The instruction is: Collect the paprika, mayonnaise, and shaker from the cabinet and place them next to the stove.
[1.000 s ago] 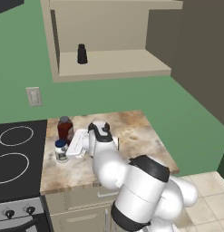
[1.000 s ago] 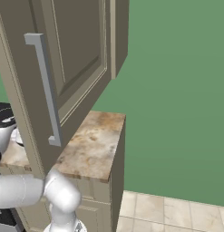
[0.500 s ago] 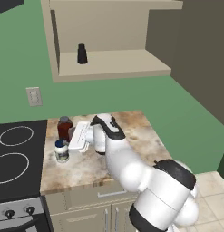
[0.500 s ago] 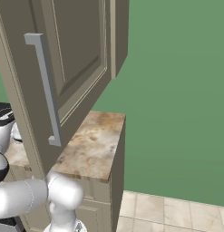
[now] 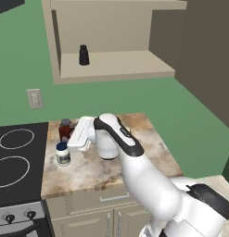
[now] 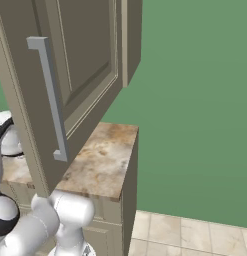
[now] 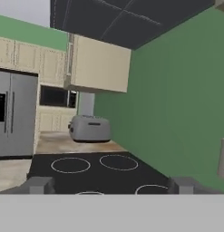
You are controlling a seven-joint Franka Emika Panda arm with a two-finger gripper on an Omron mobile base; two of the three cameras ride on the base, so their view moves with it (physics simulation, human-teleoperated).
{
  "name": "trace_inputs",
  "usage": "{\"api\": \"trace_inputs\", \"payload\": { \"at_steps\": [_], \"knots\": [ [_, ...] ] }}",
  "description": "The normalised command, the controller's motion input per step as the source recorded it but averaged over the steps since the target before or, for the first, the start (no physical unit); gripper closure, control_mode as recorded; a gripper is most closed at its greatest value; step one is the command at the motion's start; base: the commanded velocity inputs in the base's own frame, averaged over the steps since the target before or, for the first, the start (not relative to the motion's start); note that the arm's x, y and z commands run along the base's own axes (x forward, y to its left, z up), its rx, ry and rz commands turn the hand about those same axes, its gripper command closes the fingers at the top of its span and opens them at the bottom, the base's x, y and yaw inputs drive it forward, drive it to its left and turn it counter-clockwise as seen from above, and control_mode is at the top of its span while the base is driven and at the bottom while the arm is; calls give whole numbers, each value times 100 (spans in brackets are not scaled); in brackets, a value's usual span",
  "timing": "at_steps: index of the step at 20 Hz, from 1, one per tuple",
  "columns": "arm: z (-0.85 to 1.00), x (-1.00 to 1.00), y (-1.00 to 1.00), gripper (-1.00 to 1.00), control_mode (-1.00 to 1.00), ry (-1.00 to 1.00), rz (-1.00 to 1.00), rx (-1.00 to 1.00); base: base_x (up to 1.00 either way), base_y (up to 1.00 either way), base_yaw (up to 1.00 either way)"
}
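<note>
While paprika [image 5: 65,129] and mayonnaise [image 5: 63,153] stand at worktop's [image 5: 148,139] stove-side [image 5: 16,157] edge, likely delivered, shaker [image 5: 83,55] waits on cabinet [image 5: 111,65] shelf's left part. Gripper [image 5: 75,138] beside both jars, apparently empty; finger spread hard to tell.

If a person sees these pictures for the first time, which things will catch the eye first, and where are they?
The white arm stretches across the marbled counter, its gripper beside the paprika and the mayonnaise, both standing close to the stove. Above, the small black shaker stands alone on the shelf of the open cabinet. In the right base view, a large cabinet door with a grey handle stands near the camera.
</note>
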Motion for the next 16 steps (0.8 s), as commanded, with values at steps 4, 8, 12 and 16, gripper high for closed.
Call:
{"api": "trace_inputs", "payload": {
  "at_steps": [4,8,12,16],
  "knots": [
    [78,-49,11,-100,-100,0,-17,0,0,0,0],
    [79,-49,6,-100,-100,0,-18,0,0,0,0],
    [81,-55,1,-100,-100,4,-18,0,0,0,0],
    [79,-50,0,-100,-100,13,-18,0,0,0,0]
  ]
}}
